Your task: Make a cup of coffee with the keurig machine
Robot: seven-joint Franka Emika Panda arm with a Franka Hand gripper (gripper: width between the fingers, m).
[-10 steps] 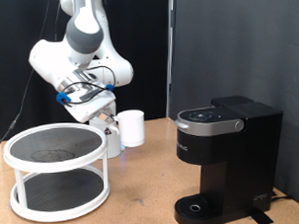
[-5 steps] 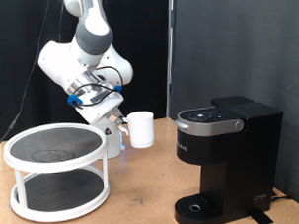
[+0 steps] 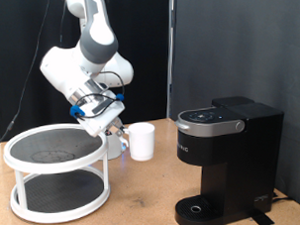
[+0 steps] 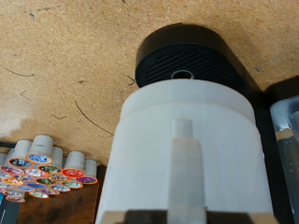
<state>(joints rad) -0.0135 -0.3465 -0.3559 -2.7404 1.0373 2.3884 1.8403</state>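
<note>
Beside the keurig machine (image 3: 229, 161), toward the exterior view's left and above the tabletop (image 3: 143, 197), the claw (image 3: 119, 133) carries the cup (image 3: 141, 140) in the air, clamped on its handle side. The wrist view shows the mug's handle facing the camera, with the machine's round drip tray (image 4: 192, 58) beyond it. Done well, this calls for keeping the mug level and centred over that tray. One mug, one machine, one two-tier stand (image 3: 56, 170); a cluster of coffee pods (image 4: 42, 168) too crowded to count.

A: Even, bright overhead light in the exterior view; black backdrop swallows detail, soft shadows on the table (image 3: 143, 192).

B: Wrist view's softer: the cup (image 4: 187, 140) fills the lower middle of the frame, slightly blurred, edges dim.
</note>
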